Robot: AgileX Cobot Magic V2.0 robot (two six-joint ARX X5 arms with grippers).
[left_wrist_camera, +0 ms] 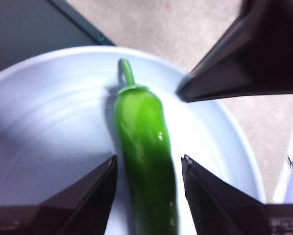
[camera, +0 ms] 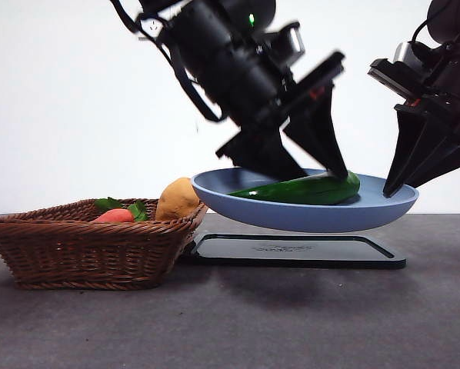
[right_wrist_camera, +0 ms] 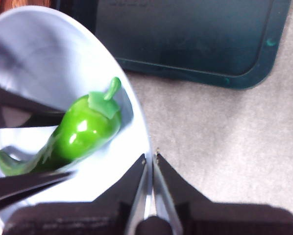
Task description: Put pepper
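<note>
1. Pepper (left_wrist_camera: 144,142) lies in the blue plate (camera: 307,215), lengthwise, stem toward the plate's rim. Placement looks done.
2. Left gripper (left_wrist_camera: 149,169): fingers spread either side of the pepper, not pinching it. Reads as just released; retract is still to do.
3. Right gripper (right_wrist_camera: 150,161): fingers pressed together on the plate rim, holding the plate up off the black tray (camera: 299,250), clear of the bench (camera: 291,315).
4. Left to do, my guess: back the left arm out, set the plate down.
5. Count: one pepper, one plate, one tray, one wicker basket (camera: 84,246). The basket holds one orange-red vegetable with green leaves (camera: 116,216) and one tan lump (camera: 178,200).
</note>
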